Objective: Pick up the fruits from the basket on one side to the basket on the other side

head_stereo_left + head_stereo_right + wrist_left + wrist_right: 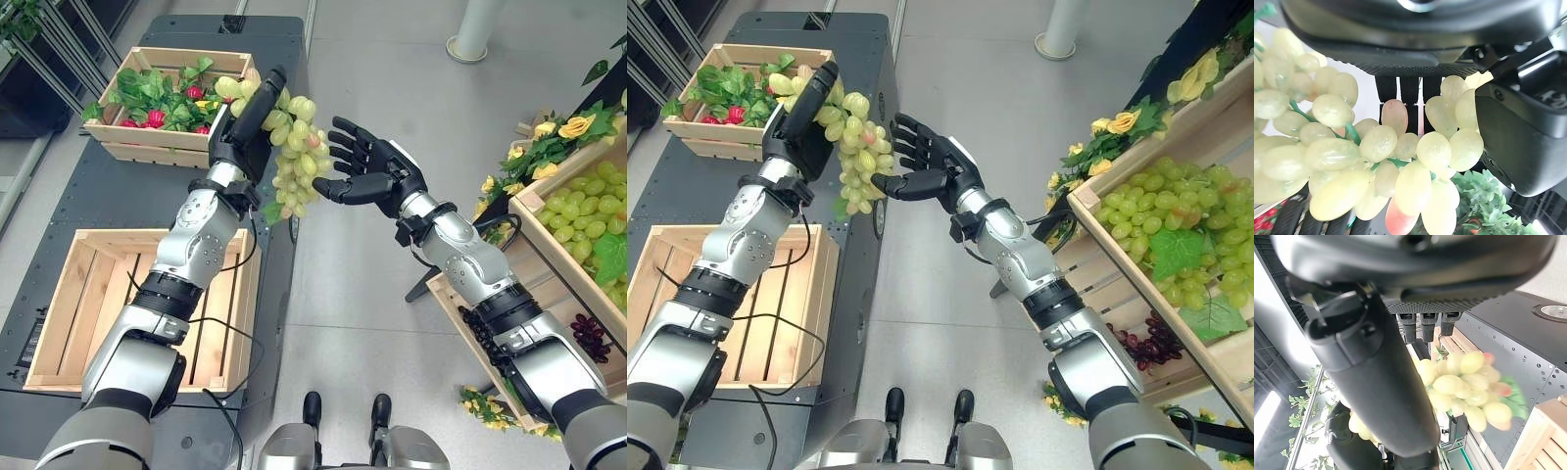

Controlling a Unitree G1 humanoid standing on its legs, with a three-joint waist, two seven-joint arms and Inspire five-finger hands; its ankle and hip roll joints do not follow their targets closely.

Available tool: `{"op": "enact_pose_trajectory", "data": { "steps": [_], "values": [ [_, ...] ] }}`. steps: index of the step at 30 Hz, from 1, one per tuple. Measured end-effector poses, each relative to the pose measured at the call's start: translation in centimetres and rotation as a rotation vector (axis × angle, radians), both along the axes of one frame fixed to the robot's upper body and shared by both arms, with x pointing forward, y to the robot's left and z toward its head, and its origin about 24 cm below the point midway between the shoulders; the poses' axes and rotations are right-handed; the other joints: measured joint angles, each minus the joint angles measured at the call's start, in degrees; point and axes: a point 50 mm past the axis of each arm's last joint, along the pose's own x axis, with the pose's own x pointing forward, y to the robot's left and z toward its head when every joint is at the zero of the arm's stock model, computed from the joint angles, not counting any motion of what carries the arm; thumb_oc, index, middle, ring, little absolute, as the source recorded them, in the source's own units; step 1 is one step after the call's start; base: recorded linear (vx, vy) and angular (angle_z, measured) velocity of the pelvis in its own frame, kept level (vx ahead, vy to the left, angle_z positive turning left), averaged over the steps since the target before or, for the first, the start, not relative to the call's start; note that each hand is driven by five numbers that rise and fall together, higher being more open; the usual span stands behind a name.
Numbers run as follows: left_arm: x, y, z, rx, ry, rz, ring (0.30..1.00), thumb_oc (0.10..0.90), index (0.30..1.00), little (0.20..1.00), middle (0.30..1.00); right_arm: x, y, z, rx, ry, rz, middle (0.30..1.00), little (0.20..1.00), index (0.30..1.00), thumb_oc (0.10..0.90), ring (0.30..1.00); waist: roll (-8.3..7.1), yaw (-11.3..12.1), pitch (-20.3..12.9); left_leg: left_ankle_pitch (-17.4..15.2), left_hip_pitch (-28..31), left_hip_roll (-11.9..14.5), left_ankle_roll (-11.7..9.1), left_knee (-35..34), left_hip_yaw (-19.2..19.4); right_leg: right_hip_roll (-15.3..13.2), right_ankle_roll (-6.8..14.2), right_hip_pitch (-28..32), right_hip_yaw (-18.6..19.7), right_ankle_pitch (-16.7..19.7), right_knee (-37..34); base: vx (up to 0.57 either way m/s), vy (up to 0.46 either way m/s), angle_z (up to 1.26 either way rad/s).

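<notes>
Dark table (88,201): on my left, carrying 2 wooden crates.
Grape bin (1087,211): the wooden bin on my right, heaped with green grapes (1176,230); yellow flowers (573,127) trail along its far edge, and dark red grapes (1146,343) lie on the shelf below.
Near crate (69,284): slatted, on the table beside my left forearm.
Far crate (147,152): at the table's far end, full of green leaves and red fruit (155,117).
Grape bunch (294,157): green, hanging in the air between table and bin, over the floor.
My left hand (245,122): raised, fingers wrapped round the bunch's top.
My right hand (367,166): fingers spread wide, palm facing the bunch, just beside it, not clearly touching.
</notes>
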Motion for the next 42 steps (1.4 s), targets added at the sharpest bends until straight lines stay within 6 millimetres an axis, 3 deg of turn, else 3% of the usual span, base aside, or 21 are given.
{"op": "enact_pose_trajectory", "data": {
  "steps": [8,22,28,29,30,42],
  "values": [
    [-0.6,-2.8,0.3,0.035,-0.011,-0.13,0.3,0.4,0.3,0.3,0.3,0.1,0.0,-0.2,0.025,0.022,0.001,0.9,0.9,0.9,0.8,0.9,-0.01,0.0,0.0,0.0,0.1,0.0,0.0,0.0,0.0,0.0,0.0,0.1,0.0,0.0,0.0,0.01,-0.008,0.0],
    [-1.5,-4.8,2.2,0.068,-0.055,-0.23,0.3,0.4,0.3,0.3,0.3,0.5,0.6,-0.8,-0.019,0.059,0.007,0.9,0.9,0.9,0.8,0.9,-0.02,0.2,0.0,0.0,0.4,0.0,0.0,0.0,0.0,0.0,0.0,0.4,0.0,0.0,0.0,0.0,0.0,0.0],
    [-1.7,-5.6,2.1,0.093,-0.048,-0.262,0.3,0.4,0.3,0.3,0.3,0.6,0.4,-1.0,-0.023,0.073,-0.002,0.9,0.9,0.9,0.8,0.9,-0.02,0.6,0.0,0.0,0.8,-0.1,0.0,0.0,-0.1,0.0,0.0,0.8,0.0,0.0,0.0,0.0,0.0,0.0],
    [-1.7,-5.6,2.1,0.094,-0.046,-0.262,0.3,0.4,0.3,0.3,0.3,0.6,0.4,-1.0,-0.022,0.073,-0.001,0.422,0.422,0.422,0.482,0.422,-0.02,0.7,0.0,0.0,0.8,0.0,0.0,0.0,-0.2,0.0,0.0,0.8,0.0,0.0,0.0,0.0,0.0,0.0],
    [-1.7,-5.6,2.1,0.094,-0.045,-0.263,0.3,0.4,0.3,0.3,0.3,0.6,0.5,-1.0,-0.021,0.073,-0.001,0.3,0.3,0.3,0.4,0.3,-0.02,0.7,0.0,0.0,0.8,0.0,0.0,0.0,-0.2,0.0,0.0,0.8,0.0,0.0,0.0,0.0,0.0,0.0],
    [-2.1,-6.3,3.3,0.1,-0.095,-0.302,0.3,0.4,0.3,0.3,0.3,0.6,1.1,-0.3,0.059,0.013,-0.067,0.3,0.3,0.3,0.4,0.3,-0.02,0.7,0.0,0.0,0.7,0.0,0.0,-0.1,-0.2,0.0,0.0,0.7,0.0,0.0,0.0,0.0,0.0,0.0]
  ]
}}
